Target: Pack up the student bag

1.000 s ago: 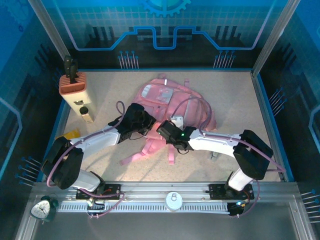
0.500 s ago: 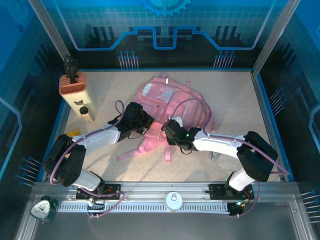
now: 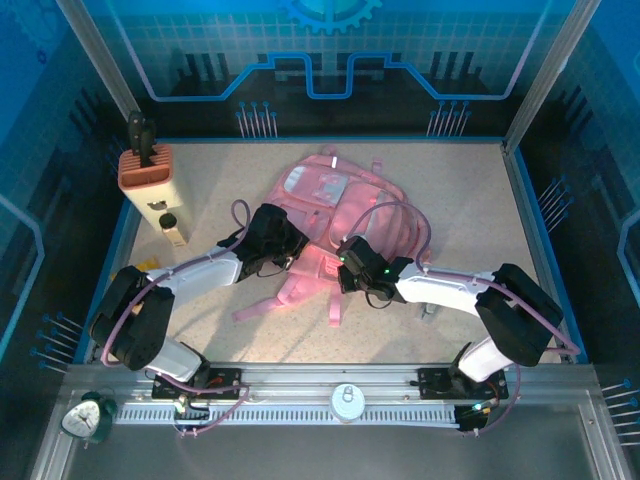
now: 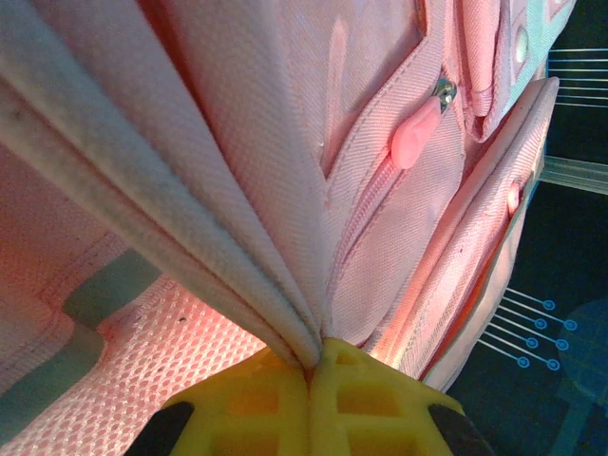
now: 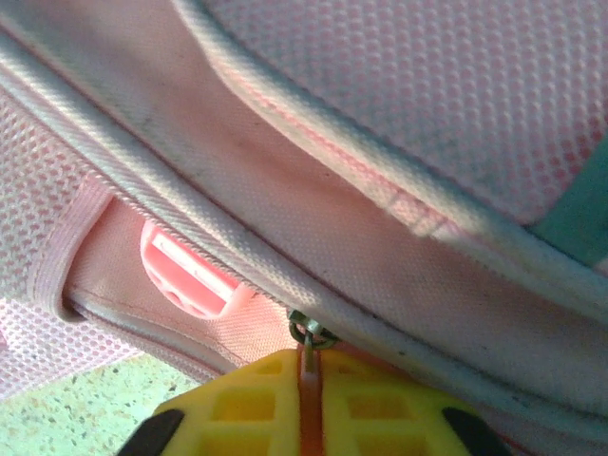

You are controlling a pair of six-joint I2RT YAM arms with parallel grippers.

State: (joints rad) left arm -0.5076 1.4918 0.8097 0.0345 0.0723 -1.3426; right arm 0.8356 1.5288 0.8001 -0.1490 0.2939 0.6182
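One student bag [image 3: 335,205] is lying flat near the middle of the table [image 3: 480,200], its lighter front pockets facing up and toward the far side, with two pink straps [image 3: 262,305] trailing toward the near edge. Both arms are reaching in over its near side, one from each side. The left fingers [image 4: 302,380] are pressing fully together on a fold of the bag's fabric edged with pale piping [image 4: 190,247], and one pink zipper pull [image 4: 415,133] is hanging just beyond it. The right fingers [image 5: 290,375] are closing tight on one thin tab hanging from a small metal zipper ring [image 5: 309,332], beside one pink buckle [image 5: 185,275]. At the table's left edge, well apart from the bag, one terracotta block [image 3: 145,170] and one small bottle [image 3: 172,228] are standing.
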